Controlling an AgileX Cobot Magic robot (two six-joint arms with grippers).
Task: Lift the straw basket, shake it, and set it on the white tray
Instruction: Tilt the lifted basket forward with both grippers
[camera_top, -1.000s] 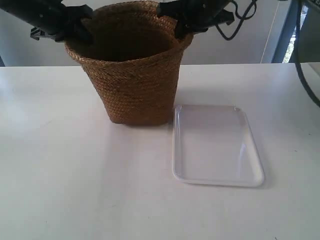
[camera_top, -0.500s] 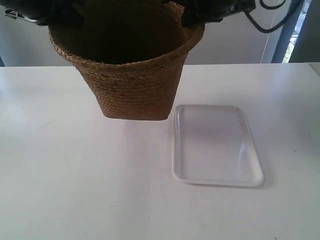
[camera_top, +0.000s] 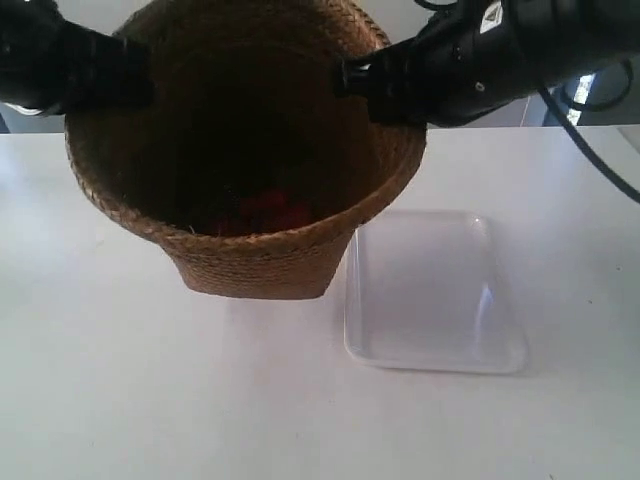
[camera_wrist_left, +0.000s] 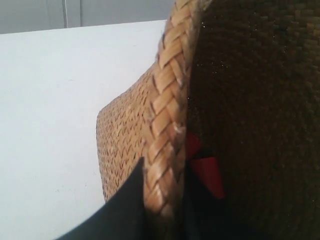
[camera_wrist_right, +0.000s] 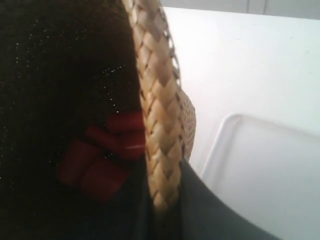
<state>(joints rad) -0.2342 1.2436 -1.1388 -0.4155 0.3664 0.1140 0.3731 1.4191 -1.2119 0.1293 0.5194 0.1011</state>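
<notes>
The straw basket (camera_top: 255, 255) hangs in the air above the white table, its mouth tipped toward the exterior camera, just left of the white tray (camera_top: 430, 290). Red pieces (camera_top: 262, 212) lie on its dark floor. The arm at the exterior view's left grips the rim's left side, the other arm its right side. My left gripper (camera_wrist_left: 162, 200) is shut on the braided rim (camera_wrist_left: 167, 125), one finger outside and one inside. My right gripper (camera_wrist_right: 165, 200) pinches the opposite rim (camera_wrist_right: 157, 115) the same way. The red pieces (camera_wrist_right: 100, 155) and the tray (camera_wrist_right: 265, 175) show in the right wrist view.
The white table (camera_top: 120, 390) stretches round the basket and tray. A black cable (camera_top: 600, 160) hangs from the arm at the exterior view's right. A pale wall and a window strip stand behind the table.
Both arms have raised the basket off the table and brought it toward the camera, tilting its mouth forward so the red pieces inside now show. The tray has not moved.
</notes>
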